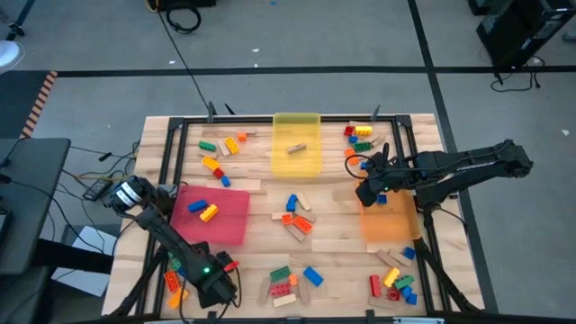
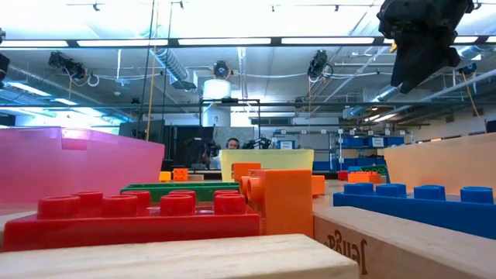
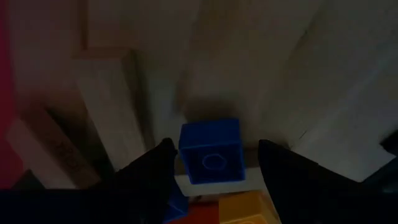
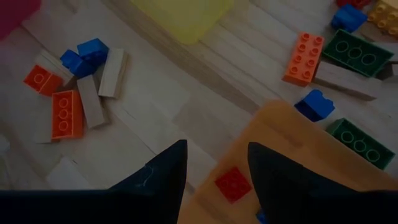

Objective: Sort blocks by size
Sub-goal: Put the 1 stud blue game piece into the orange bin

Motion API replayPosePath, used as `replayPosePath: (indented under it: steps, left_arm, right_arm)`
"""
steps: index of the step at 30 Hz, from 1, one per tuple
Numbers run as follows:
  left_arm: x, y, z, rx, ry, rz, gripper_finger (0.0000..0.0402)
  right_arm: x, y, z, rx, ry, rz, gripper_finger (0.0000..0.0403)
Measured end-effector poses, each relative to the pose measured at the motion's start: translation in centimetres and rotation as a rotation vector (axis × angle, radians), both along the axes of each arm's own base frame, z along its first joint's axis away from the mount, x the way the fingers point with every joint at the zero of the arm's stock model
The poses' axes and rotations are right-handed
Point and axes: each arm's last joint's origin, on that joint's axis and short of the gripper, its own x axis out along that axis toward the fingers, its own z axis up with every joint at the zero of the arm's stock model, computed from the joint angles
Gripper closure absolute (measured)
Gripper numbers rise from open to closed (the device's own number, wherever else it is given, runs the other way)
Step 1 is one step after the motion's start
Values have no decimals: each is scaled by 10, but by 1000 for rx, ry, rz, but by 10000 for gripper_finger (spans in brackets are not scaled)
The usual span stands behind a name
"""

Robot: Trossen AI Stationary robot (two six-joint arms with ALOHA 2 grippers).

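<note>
My left gripper (image 1: 219, 286) is low over the table's near left corner, pointing down and open. In its wrist view a small blue brick (image 3: 210, 155) sits between the two fingers. One finger (image 3: 158, 171) is right beside the brick and the other (image 3: 283, 174) stands apart from it. I cannot tell whether the near finger touches the brick. Tan wooden blocks (image 3: 106, 106) lie flat beside it. My right gripper (image 1: 367, 193) hangs open above the orange tray's (image 1: 390, 220) far left edge, with nothing between its fingers. A small red brick (image 4: 233, 183) lies in that tray.
A pink tray (image 1: 236, 220) holds a blue brick and a yellow one. The yellow tray (image 1: 297, 162) at the far middle holds one wooden block. Brick clusters lie at the centre (image 1: 297, 216), far left (image 1: 220, 153), far right (image 1: 360, 135), near middle (image 1: 288, 283) and near right (image 1: 396, 283).
</note>
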Motion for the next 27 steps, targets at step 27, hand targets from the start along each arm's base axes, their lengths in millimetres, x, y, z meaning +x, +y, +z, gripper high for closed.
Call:
replayPosePath:
  steps: [27]
  left_arm:
    - [3,-12,-21,-24,43,34,234]
  right_arm:
    - [5,1,2,1,-52,16,219]
